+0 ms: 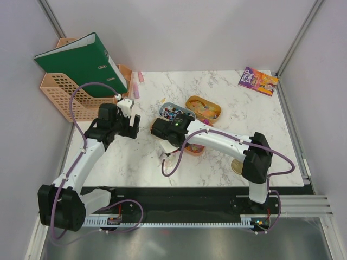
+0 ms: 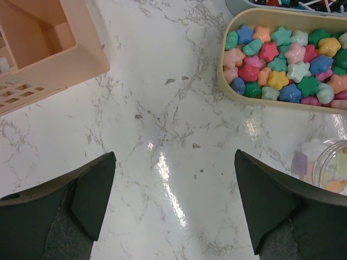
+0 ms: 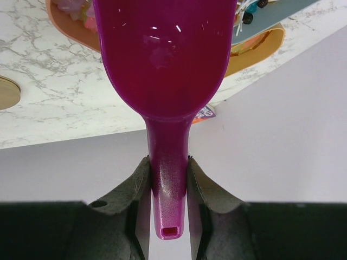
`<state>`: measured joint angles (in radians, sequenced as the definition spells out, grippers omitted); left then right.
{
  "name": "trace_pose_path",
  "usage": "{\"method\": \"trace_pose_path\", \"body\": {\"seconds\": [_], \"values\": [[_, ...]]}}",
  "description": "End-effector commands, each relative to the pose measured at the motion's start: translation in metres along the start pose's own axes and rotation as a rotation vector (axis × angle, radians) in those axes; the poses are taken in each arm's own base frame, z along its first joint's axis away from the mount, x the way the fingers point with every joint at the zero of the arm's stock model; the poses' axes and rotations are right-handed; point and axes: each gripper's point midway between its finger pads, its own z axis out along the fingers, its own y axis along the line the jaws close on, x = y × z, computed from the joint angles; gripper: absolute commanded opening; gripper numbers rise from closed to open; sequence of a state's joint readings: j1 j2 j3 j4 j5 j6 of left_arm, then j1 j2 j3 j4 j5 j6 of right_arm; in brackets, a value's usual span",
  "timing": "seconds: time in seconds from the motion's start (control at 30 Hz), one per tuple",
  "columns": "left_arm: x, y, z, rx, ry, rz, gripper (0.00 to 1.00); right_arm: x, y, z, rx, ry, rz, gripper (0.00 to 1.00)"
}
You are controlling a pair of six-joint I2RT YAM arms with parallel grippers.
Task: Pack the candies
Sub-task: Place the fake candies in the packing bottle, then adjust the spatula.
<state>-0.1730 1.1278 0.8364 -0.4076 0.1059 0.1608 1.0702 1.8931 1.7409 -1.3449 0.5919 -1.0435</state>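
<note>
Candies fill several oval trays. Pastel star sweets (image 2: pixel 282 62) lie in a tan tray (image 2: pixel 223 65). Dark and blue balls on white sticks lie in a grey-blue tray (image 1: pixel 174 112), and orange and yellow gummies in an orange tray (image 1: pixel 204 109). My right gripper (image 3: pixel 168 161) is shut on the handle of a magenta scoop (image 3: pixel 165 54), whose bowl points towards the trays. In the top view it (image 1: pixel 183 128) hangs over the middle tray. My left gripper (image 2: pixel 174 157) is open and empty over bare marble, left of a clear jar (image 2: pixel 332 169) with a few sweets in it. In the top view this gripper (image 1: pixel 126 130) is left of the trays.
A peach basket (image 2: pixel 49 59) with a green binder (image 1: pixel 81 62) stands at the back left. A round gold lid (image 3: pixel 7 92) lies near the right arm. A book (image 1: pixel 257 81) lies at the back right corner. Pink items (image 1: pixel 138 84) lie beside the basket.
</note>
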Motion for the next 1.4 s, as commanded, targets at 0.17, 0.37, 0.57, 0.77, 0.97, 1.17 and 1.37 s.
{"method": "trace_pose_path", "body": {"seconds": [0.17,0.37,0.57,0.77,0.97,1.17,1.37], "values": [[-0.017,-0.003,-0.005,0.018,-0.072,-0.039,0.97,0.018,-0.005,-0.019,0.035,0.082,-0.002,0.0],[-0.018,-0.026,-0.007,0.142,-0.054,-0.078,0.97,0.027,-0.007,-0.026,0.056,0.063,0.058,0.0],[-0.035,-0.094,-0.023,0.544,-0.05,-0.221,0.92,0.029,-0.021,-0.02,-0.072,-0.296,0.541,0.0],[-0.049,-0.117,-0.021,0.718,0.01,-0.39,0.79,0.038,-0.004,-0.006,-0.056,-0.364,0.611,0.0],[-0.074,-0.126,-0.022,0.847,-0.001,-0.47,0.7,0.035,-0.001,-0.009,-0.053,-0.398,0.635,0.0],[-0.079,-0.134,-0.014,0.947,0.056,-0.509,0.59,0.03,-0.015,-0.015,-0.033,-0.44,0.658,0.0],[-0.078,-0.132,-0.004,0.934,0.067,-0.516,0.57,0.029,-0.026,-0.024,-0.007,-0.472,0.667,0.0]]}}
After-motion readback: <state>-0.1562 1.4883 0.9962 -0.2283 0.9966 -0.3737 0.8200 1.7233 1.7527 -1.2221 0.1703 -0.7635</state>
